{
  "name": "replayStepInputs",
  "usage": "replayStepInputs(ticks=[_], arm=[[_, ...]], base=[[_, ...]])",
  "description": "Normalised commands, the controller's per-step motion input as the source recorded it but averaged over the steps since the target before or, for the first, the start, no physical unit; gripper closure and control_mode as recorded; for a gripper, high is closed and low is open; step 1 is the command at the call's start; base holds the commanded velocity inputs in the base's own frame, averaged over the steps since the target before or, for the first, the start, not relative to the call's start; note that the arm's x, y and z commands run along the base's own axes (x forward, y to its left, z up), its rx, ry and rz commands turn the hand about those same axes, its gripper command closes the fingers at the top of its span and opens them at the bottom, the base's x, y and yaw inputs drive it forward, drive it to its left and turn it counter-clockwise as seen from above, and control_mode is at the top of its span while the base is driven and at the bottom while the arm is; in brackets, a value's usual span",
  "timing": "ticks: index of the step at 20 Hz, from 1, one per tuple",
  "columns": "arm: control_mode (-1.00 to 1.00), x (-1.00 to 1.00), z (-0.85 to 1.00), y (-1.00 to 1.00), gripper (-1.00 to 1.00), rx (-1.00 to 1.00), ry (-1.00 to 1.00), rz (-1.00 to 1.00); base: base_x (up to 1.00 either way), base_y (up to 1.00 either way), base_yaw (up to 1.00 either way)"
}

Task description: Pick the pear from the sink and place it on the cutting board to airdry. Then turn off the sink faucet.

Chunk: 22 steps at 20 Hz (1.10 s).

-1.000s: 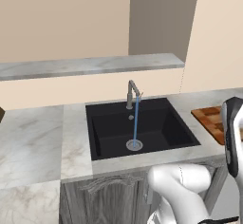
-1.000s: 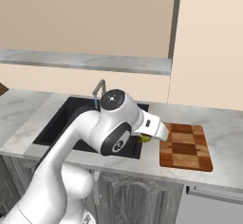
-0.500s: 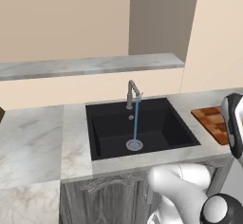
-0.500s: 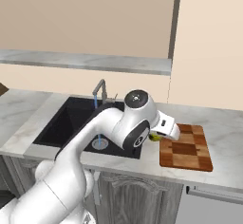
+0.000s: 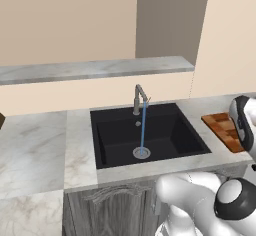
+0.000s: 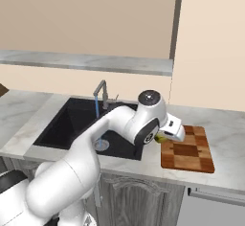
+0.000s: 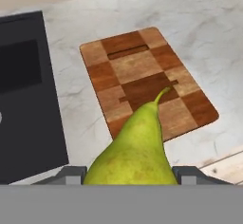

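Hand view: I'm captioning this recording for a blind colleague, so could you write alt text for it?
A yellow-green pear held in the pincer fills the lower foreground, its stem pointing up over a checkered wooden cutting board lying on the grey-white marble counter. The black sink runs along the left edge.

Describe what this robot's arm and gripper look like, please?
The arm is glossy white, built of fat rounded segments with a dark grey round cap at a joint. Its hand is a white block. The gripper ends in two small dark grey finger tips. No cables show, but there are small markings on the dark cap.
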Motion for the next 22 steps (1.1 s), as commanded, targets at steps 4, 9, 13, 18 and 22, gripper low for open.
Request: replayStepInputs(ticks=[4, 9, 13, 18, 22], arm=[[-1.0, 0.08, -0.41, -0.07, 1.0, -0.01, -0.12, 0.0], [-1.0, 0.03, -0.47, -0.1, 1.0, -0.08, -0.11, 0.0], [-1.0, 0.15, -0.3, -0.18, 1.0, -0.07, 0.0, 0.0], [-1.0, 0.32, -0.09, -0.17, 1.0, -0.01, 0.03, 0.0], [-1.0, 0.28, -0.12, -0.25, 1.0, 0.0, 0.0, 0.0]], base=[[0.0, 0.0, 0.0], [0.0, 0.0, 0.0], [0.0, 0.0, 0.0], [0.0, 0.0, 0.0], [0.0, 0.0, 0.0]])
